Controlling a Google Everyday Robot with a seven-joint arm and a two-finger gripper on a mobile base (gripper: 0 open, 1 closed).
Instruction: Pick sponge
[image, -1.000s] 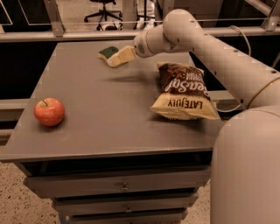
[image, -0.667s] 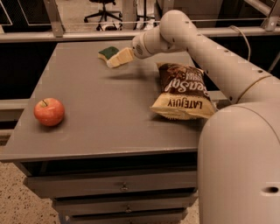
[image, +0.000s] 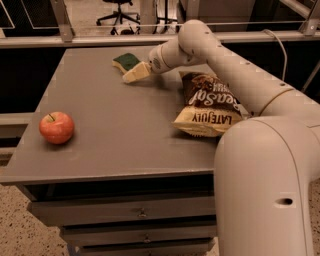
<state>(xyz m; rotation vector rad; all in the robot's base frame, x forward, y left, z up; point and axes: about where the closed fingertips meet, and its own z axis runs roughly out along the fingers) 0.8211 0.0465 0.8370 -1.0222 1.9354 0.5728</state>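
The sponge (image: 126, 61), dark green on top with pale yellow foam below, lies flat near the far edge of the grey table (image: 120, 130). My gripper (image: 134, 73) reaches across the table from the right. Its pale fingertips sit at the sponge's near right side, touching or almost touching it. The sponge rests on the table and is partly hidden by the fingers.
A brown-and-yellow chip bag (image: 208, 104) lies right of the middle, under my forearm. A red apple (image: 56, 127) sits near the table's left front corner. Drawers are below the front edge. A rail and an office chair stand behind the table.
My gripper has shifted slightly towards the sponge's near side. The sponge, the bag and the apple have not moved.
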